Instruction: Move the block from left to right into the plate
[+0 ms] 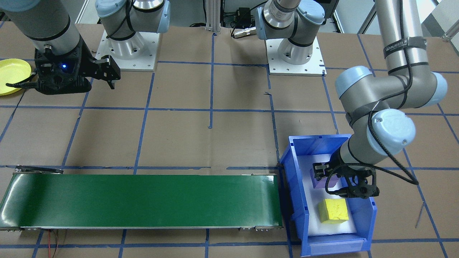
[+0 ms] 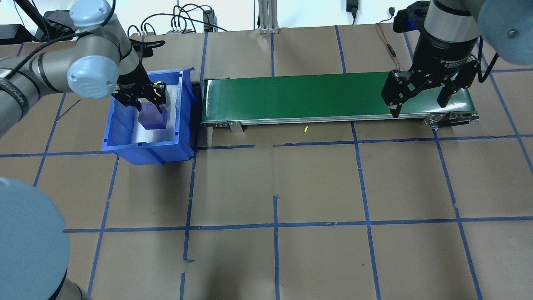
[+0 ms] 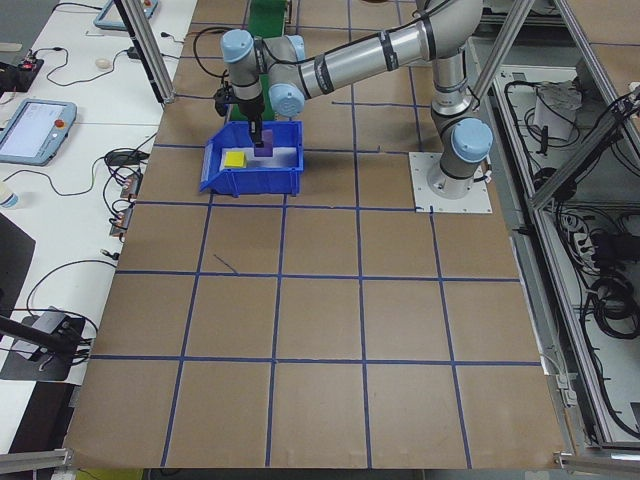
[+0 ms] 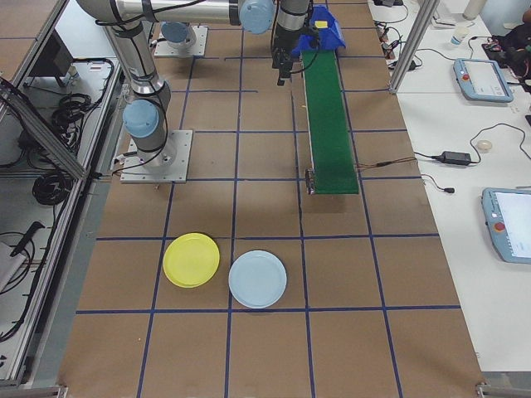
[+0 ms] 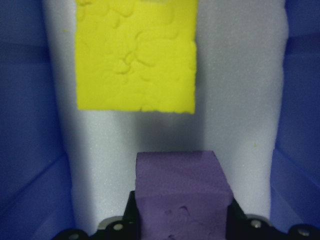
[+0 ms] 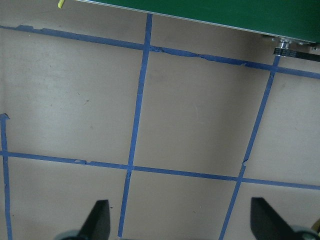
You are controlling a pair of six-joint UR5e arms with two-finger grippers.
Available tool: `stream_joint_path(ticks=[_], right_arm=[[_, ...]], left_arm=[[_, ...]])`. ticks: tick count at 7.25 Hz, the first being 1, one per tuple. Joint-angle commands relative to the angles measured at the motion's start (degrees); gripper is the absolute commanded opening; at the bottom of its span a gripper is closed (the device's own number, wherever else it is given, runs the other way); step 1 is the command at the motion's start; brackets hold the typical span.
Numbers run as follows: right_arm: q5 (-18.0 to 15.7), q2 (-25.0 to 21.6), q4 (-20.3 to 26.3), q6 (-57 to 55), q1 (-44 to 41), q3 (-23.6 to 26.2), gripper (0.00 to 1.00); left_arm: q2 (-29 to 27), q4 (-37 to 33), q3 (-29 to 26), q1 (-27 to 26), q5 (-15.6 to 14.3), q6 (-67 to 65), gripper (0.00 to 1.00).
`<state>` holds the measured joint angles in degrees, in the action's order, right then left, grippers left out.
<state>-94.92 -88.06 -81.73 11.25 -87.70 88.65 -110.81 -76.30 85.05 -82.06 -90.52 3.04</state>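
Left fingers (image 5: pixel 132 210) clamp the purple block (image 5: pixel 182 195) inside the bin (image 2: pixel 183 108).

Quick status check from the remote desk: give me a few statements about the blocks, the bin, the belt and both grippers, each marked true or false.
1. The left gripper is down inside the blue bin, closed on the purple block. True.
2. The yellow block lies on the green belt. False: it sits in the bin, and the belt is bare.
3. The right gripper is open and holds nothing. True.
4. A block already rests on the yellow plate. False: nothing lies on it.
5. The purple block is outside the bin. False: it is inside.
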Motion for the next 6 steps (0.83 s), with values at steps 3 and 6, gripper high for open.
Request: stream_joint_path(ticks=[3, 6], right_arm=[[0.0, 0.0, 0.0, 0.0, 0.07, -0.06, 1.0], [0.0, 0.0, 0.0, 0.0, -0.01, 0.03, 1.0]], left_arm=[[1.39, 0.77, -5.15, -11.14, 4.04, -10.11, 0.13], [-5.36, 8.78, -4.1, -14.71, 4.3, -11.13, 0.13]])
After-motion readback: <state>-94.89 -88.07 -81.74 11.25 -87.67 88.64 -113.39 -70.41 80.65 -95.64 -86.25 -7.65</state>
